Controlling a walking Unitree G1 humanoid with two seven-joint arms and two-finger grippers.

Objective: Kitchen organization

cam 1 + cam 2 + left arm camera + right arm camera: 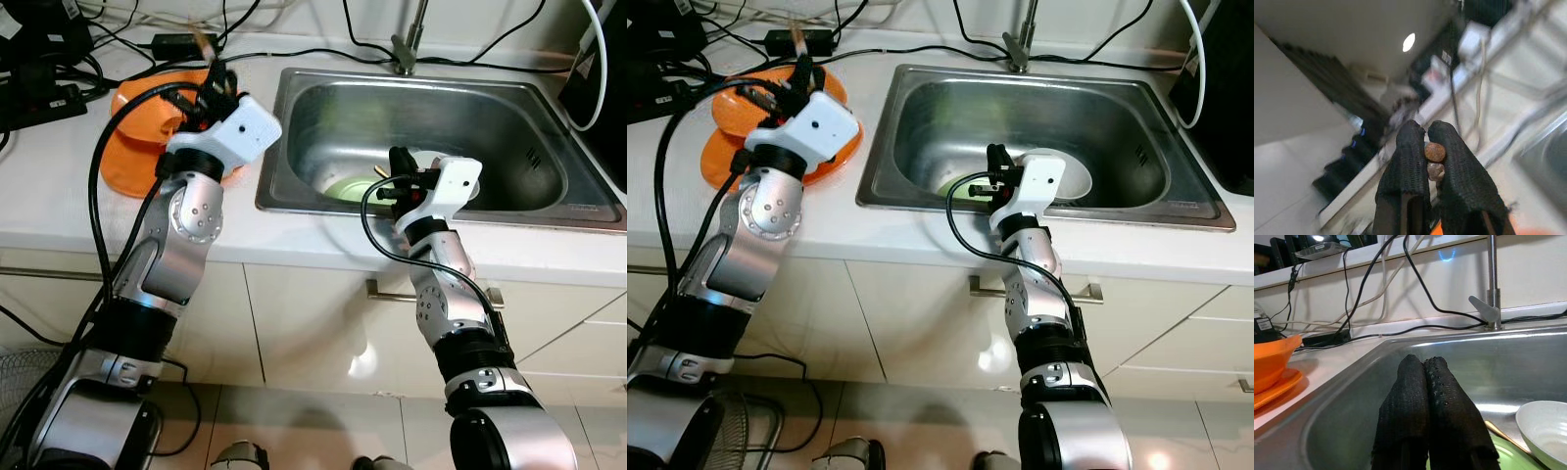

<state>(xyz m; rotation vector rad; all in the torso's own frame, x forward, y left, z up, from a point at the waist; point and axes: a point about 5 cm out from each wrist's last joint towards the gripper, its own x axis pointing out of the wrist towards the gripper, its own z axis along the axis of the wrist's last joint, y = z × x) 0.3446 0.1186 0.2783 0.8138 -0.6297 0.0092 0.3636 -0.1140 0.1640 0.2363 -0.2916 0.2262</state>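
My left gripper (217,83) is raised over the orange bowl (147,103) and orange plate (127,166) on the counter left of the sink. It is shut on a pair of wooden chopsticks (1435,152), whose ends stick up past the fingers (204,41). My right gripper (400,162) reaches into the steel sink (323,108), shut with nothing between its fingers (1422,363). Below it in the basin lie a green plate (348,189), a white bowl (1545,431) and a gold-coloured metal utensil (1501,433) resting on the green plate.
The faucet (407,49) stands behind the sink. Black cables and a power strip (181,43) run along the back of the white counter. A dark appliance (598,88) sits at the far right. Cabinet fronts with a handle (377,291) are below.
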